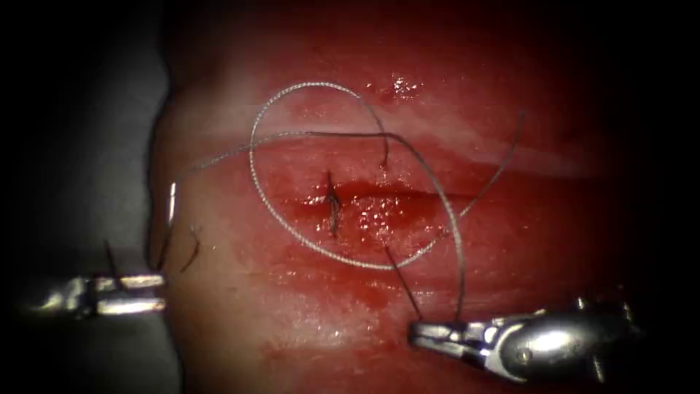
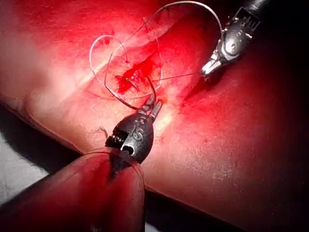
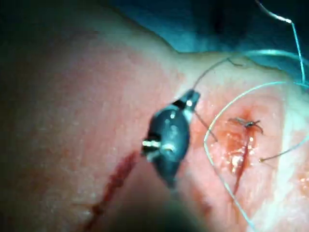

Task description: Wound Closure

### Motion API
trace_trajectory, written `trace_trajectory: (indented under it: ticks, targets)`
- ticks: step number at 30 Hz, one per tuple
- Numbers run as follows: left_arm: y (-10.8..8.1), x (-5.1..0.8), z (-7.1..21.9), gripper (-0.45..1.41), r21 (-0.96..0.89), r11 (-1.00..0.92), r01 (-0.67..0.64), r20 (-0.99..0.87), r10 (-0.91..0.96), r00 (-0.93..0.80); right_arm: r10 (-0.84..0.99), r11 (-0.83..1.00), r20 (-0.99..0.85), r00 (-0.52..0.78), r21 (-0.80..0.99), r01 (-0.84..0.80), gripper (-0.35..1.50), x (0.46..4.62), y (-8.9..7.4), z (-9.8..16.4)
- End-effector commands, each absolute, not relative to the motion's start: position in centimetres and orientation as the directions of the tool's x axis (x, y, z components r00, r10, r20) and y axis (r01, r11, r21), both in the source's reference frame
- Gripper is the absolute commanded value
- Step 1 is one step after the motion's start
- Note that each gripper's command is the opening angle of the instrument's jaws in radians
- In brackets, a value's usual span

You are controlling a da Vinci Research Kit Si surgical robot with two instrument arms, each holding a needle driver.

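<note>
Two tools: we see right tool (image 1: 419, 334) clamped on thread (image 1: 461, 277), nearer cut (image 1: 379, 197); left tool (image 1: 162, 292) jaws closed on needle (image 1: 173, 203).

Dark grey surface (image 1: 80, 182) lies to left of lit area in endoscope view, fading to black at frame edges. Light concentrated at centre, strong vignette around it. Pale cloth (image 2: 19, 169) shows in left wrist view, beside dark shadowed band. Teal drape (image 3: 183, 24) lies behind in right wrist view, dimly lit.
</note>
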State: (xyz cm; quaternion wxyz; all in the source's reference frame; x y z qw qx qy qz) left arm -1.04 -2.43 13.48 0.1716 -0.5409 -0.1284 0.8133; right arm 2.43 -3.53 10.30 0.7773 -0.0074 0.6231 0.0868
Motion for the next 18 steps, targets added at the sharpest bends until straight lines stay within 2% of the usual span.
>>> trace_trajectory:
  ticks: [1,16,17,18]
  targets:
    - [-2.5,-1.1,13.5,-0.45,-0.399,-0.906,-0.139,-0.834,0.422,-0.356,0.124,0.987,-0.973,0.196,0.102,-0.121,-0.35,2.5,-3.8,10.1]
    - [-2.5,-1.08,13.5,-0.45,-0.398,-0.907,-0.136,-0.835,0.42,-0.356,0.105,0.994,-0.985,0.139,0.107,0.007,-0.35,2.79,-4.6,8.8]
    - [-2.5,-1.07,13.5,-0.45,-0.398,-0.907,-0.136,-0.835,0.42,-0.355,0.105,0.994,-0.985,0.14,0.107,0.004,0.27,2.78,-4.6,8.8]
    - [-2.5,-1.07,13.5,-0.45,-0.398,-0.907,-0.135,-0.835,0.42,-0.355,0.133,0.991,-0.981,0.141,0.135,-0.001,0.66,2.77,-4.5,8.9]
